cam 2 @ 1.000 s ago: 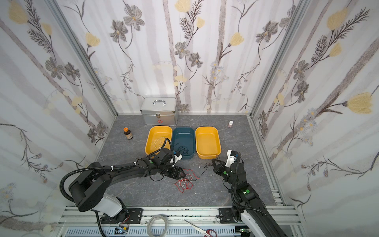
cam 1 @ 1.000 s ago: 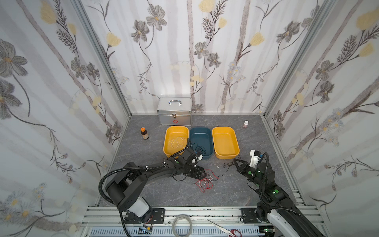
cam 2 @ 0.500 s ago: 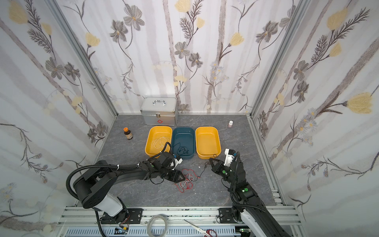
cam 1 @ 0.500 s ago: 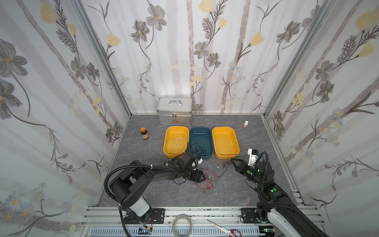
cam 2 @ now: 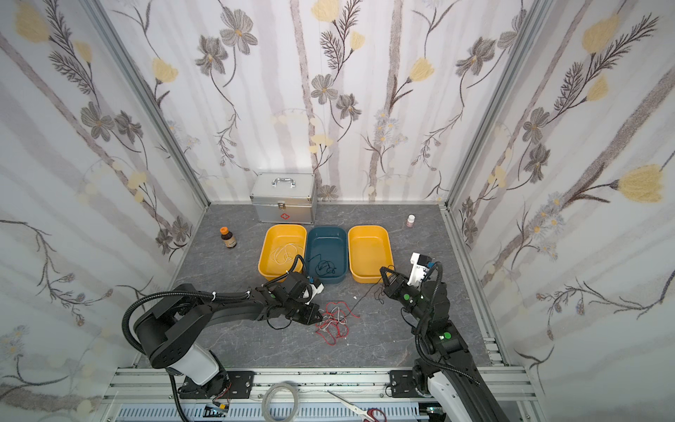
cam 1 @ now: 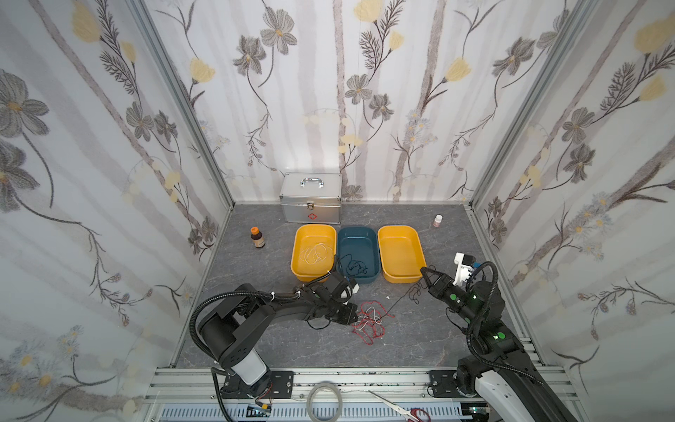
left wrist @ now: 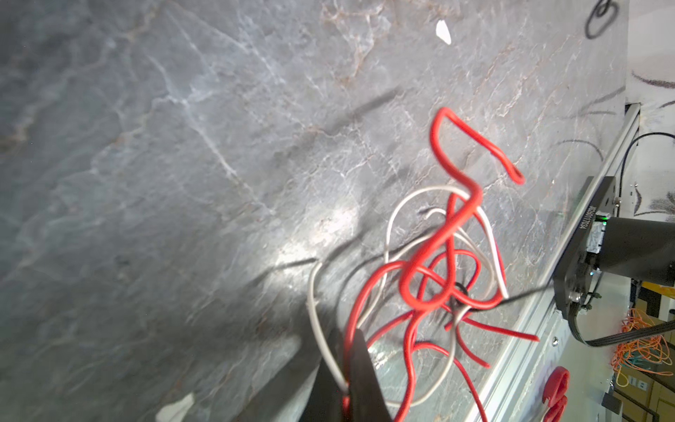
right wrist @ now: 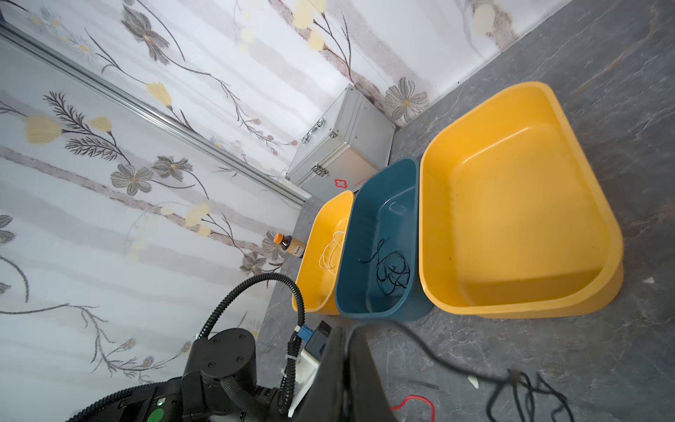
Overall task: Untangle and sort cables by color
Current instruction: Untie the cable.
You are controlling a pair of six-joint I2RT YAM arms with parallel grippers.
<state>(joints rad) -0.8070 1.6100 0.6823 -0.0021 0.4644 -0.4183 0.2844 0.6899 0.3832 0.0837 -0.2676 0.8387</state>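
Well, the left gripper is down low over the grey floor, jaws pinched together at the near edge of the tangle of red and white cables. In the left wrist view a white strand runs into the slit between its fingers, with red loops right beside it. The tangle lies on the floor between the two grippers, nearer the left one. The right gripper hovers just in front of the right yellow bin, closed as well, nipping a black cable that slants down to the tangle, a curl of it hanging below the tips. Behind them three bins stand side by side: a white cable lies in the left yellow bin and a black coil in the blue bin between the two yellow ones
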